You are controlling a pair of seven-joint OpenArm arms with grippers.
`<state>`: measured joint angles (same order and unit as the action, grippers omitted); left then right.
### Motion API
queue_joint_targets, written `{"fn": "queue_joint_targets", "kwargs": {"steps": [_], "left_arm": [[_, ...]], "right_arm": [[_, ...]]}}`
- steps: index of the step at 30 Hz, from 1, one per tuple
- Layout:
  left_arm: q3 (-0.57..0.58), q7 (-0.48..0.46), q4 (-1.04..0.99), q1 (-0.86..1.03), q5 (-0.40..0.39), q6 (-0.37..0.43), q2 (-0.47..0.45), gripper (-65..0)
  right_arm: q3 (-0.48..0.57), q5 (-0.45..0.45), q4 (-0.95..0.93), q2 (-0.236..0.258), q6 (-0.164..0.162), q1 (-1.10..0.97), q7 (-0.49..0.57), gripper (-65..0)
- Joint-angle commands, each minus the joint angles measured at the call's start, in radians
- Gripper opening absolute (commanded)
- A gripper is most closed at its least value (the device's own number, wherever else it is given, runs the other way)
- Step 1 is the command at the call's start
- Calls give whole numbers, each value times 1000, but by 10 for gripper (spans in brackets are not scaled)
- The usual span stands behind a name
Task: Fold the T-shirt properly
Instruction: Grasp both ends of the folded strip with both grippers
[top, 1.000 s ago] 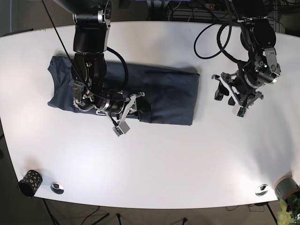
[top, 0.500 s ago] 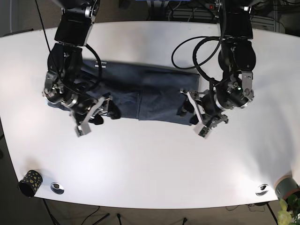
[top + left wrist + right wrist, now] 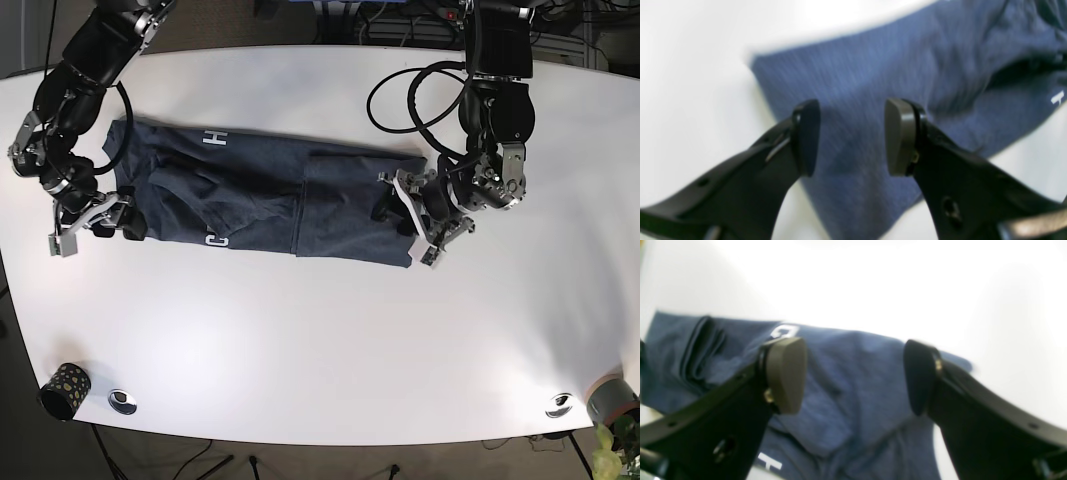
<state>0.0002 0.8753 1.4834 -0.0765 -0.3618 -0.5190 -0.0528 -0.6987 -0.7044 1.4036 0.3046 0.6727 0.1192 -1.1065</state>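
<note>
Both grippers, left gripper (image 3: 851,136) and right gripper (image 3: 853,376), gape over the T-shirt (image 3: 270,195), lying lengthwise left-to-right.

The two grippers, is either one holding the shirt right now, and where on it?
Neither. The left gripper and the right gripper both stand open over the shirt, one at each end, with no cloth pinched.

Bright, glaring light; both wrist views blurred, perhaps by motion.

base view overhead looking down, both wrist views close behind claws, all sharing the t-shirt (image 3: 290,200)
</note>
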Motion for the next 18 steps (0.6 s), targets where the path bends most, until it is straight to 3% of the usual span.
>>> {"fn": "queue_joint_targets", "kwargs": {"steps": [1, 8, 18], "left_arm": [[-1, -49, -31, -18, -15, -7, -20, -363], [42, -101, -99, -18, -16, -7, -65, -363], [36, -101, -94, -15, -24, -7, -86, -363]], "right_arm": [[-46, -71, -47, 54, 5, 20, 12, -211], [-115, -87, -177, 123, 3, 18, 13, -216], [-171, -85, -209, 121, 3, -68, 15, -212]]}}
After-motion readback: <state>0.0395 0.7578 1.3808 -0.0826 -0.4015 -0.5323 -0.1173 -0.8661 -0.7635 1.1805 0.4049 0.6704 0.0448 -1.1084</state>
